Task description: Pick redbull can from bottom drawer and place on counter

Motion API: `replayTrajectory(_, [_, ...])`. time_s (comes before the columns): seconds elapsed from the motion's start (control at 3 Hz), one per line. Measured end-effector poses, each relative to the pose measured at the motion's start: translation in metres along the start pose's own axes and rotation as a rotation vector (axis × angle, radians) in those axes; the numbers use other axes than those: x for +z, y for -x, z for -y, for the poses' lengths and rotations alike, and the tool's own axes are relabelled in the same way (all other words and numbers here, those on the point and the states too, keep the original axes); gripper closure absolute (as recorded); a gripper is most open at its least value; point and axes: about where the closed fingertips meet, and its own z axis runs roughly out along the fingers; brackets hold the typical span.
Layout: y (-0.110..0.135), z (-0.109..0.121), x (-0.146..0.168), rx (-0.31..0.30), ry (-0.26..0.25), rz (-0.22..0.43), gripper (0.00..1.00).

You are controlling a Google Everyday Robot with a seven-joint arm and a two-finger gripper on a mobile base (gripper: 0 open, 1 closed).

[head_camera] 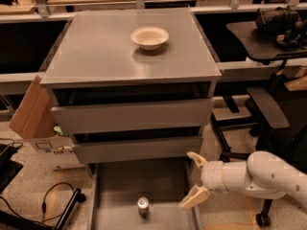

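White arm lies level at lower right, end effector [194, 178] spread open beside the shallow grey bottom drawer's [120, 186] right edge. Slim silver-topped drink can [143, 207] stands inside it, bottom centre.

A soft sheen is cast on the smooth grey counter top [96, 51] (dimmer low right, around the cream two-finger gripper [193, 180]).
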Motion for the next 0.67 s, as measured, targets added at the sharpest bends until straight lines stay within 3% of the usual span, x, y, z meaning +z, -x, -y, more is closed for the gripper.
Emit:
replayTrajectory(0.33, [-0.076, -0.008, 0.043, 0.005, -0.015, 0.020, 0.00])
replayTrajectory(0.67, [-0.155, -0.007, 0.101, 0.046, -0.007, 0.057, 0.00])
